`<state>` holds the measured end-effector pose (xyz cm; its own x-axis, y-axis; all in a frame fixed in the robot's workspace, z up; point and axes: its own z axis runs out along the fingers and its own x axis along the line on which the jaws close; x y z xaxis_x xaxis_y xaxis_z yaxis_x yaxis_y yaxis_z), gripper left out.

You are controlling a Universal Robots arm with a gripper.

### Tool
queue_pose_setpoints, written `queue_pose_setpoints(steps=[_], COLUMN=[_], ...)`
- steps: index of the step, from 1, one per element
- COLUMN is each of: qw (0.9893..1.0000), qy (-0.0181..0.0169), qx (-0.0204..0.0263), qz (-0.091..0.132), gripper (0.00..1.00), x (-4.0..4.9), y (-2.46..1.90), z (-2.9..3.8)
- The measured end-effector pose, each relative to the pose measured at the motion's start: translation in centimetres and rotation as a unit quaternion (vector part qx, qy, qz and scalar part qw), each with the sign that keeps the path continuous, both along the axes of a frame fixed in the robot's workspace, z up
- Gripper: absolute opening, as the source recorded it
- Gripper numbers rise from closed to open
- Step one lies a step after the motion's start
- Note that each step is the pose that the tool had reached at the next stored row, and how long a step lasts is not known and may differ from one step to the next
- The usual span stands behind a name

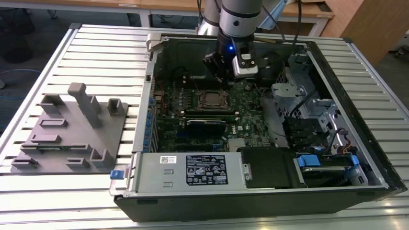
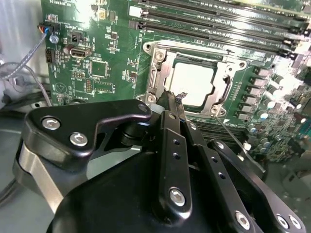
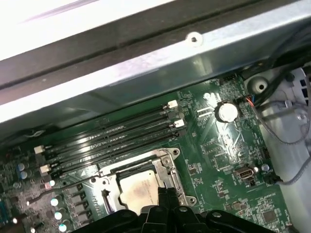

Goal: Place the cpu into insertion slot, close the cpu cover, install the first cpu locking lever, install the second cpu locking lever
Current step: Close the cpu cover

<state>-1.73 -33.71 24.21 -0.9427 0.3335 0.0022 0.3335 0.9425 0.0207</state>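
Observation:
The cpu [image 2: 192, 82] lies in the insertion slot [image 1: 200, 100] on the green board, its silver top showing through the window of the cpu cover [image 2: 158, 57], which lies flat over it. In the first wrist view the cpu [image 3: 137, 190] sits inside the same metal cover [image 3: 166, 162]. My gripper [image 2: 171, 98] is shut with nothing between its fingers, its tips just over the cover's edge beside the chip. A thin wire locking lever [image 2: 234, 141] juts out from one corner of the socket, standing off the board. In the exterior view my gripper [image 1: 221, 79] hangs just behind the socket.
Long black memory slots [image 3: 112, 138] run beside the socket. The case's metal wall [image 3: 146, 73] rises close behind them. A drive cage [image 1: 290, 91] and cables fill the exterior view's right, a power supply [image 1: 191, 167] the front. A grey fixture block [image 1: 70, 129] stands outside the case.

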Motion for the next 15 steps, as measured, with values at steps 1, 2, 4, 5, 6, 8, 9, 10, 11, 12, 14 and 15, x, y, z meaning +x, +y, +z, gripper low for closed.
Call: queue_pose_setpoints(steps=[1,2,4,5,6,8,9,10,11,12,14,15], qw=[1.0000,0.9999,0.9998,0.9997,0.9995,0.9992,0.9989,0.9986,0.9984,0.9981,0.9974,0.9970], qy=[0.0000,0.0000,0.0000,0.0000,0.0000,0.0000,0.0000,0.0000,0.0000,0.0000,0.0000,0.0000], qx=[0.0000,0.0000,0.0000,0.0000,0.0000,0.0000,0.0000,0.0000,0.0000,0.0000,0.0000,0.0000], qz=[0.005,0.010,0.020,0.026,0.031,0.041,0.046,0.052,0.057,0.062,0.073,0.078], gripper=[0.10,0.10,0.10,0.10,0.10,0.10,0.10,0.10,0.10,0.10,0.10,0.10], x=[0.00,0.00,0.00,0.00,0.00,0.00,0.00,0.00,0.00,0.00,0.00,0.00], y=[0.00,0.00,0.00,0.00,0.00,0.00,0.00,0.00,0.00,0.00,0.00,0.00], z=[0.00,0.00,0.00,0.00,0.00,0.00,0.00,-0.01,-0.01,-0.01,-0.01,-0.01])
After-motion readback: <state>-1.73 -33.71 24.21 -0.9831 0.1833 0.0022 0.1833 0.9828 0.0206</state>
